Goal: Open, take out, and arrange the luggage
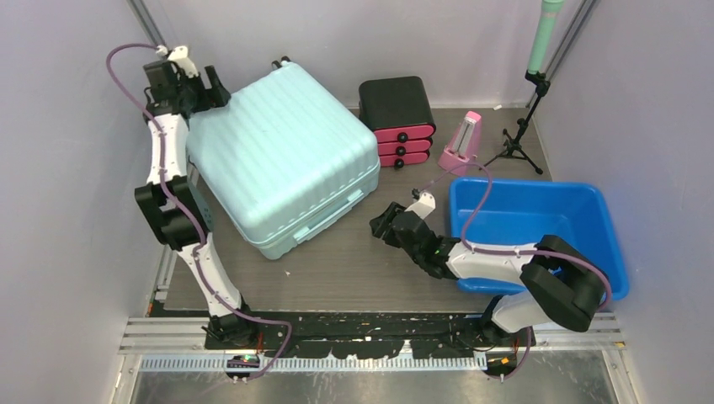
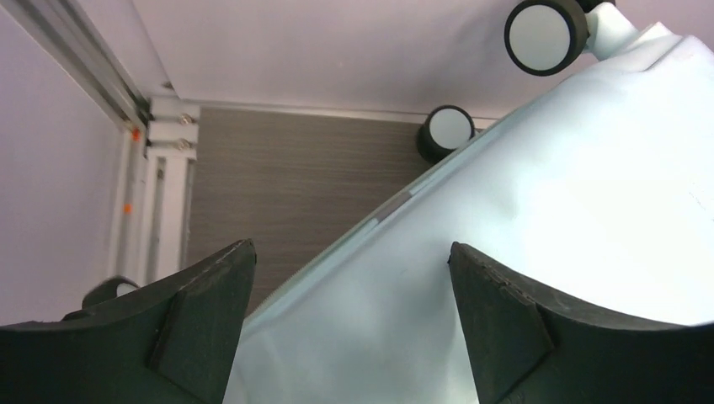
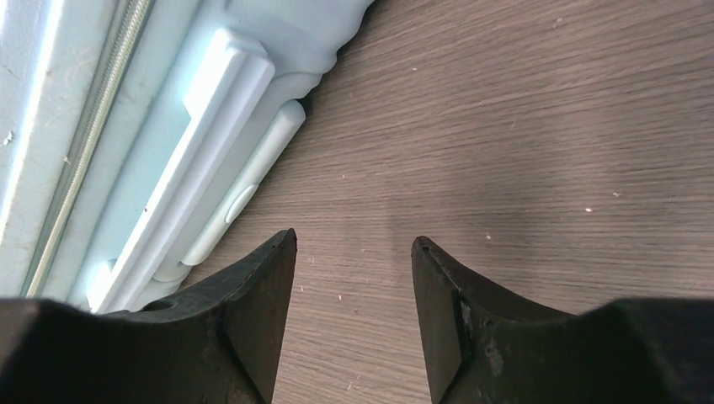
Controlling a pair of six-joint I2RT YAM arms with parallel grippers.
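**While the luggage is shut: 2 tools at opposite corners**

Because the luggage (image 1: 282, 156) lies flat and closed on the left half of the table (image 1: 354, 269), wheels toward the far wall, the step in hand is judged to be the first one, opening. Nothing has been taken out or arranged.

At the far-left corner, the left tool (image 2: 349, 252) is open. Its jaws are wide and hang over the shell near the wheels (image 2: 546, 35). Whether a finger touches the shell cannot be told.

At the near-right side, the right tool (image 3: 354, 240) is also open, its jaws part-spread with only bare table between them. It sits low, just beside the handle (image 3: 227, 160) and the zip seam (image 3: 84, 168).

Next move, as a judgement: the seam must be freed before the lid can lift. The right tool therefore needs to find the zip pull, which is not made out in these views, while the left tool steadies the shell.

Edges and room: the left side of the luggage sits close to the left arm and the wall, so there is little room that way. Open table lies in front and to the right, between the luggage and the tub (image 1: 606, 227). A drawer box (image 1: 397, 109) stands near the far-right corner and could block a lid swung that way.
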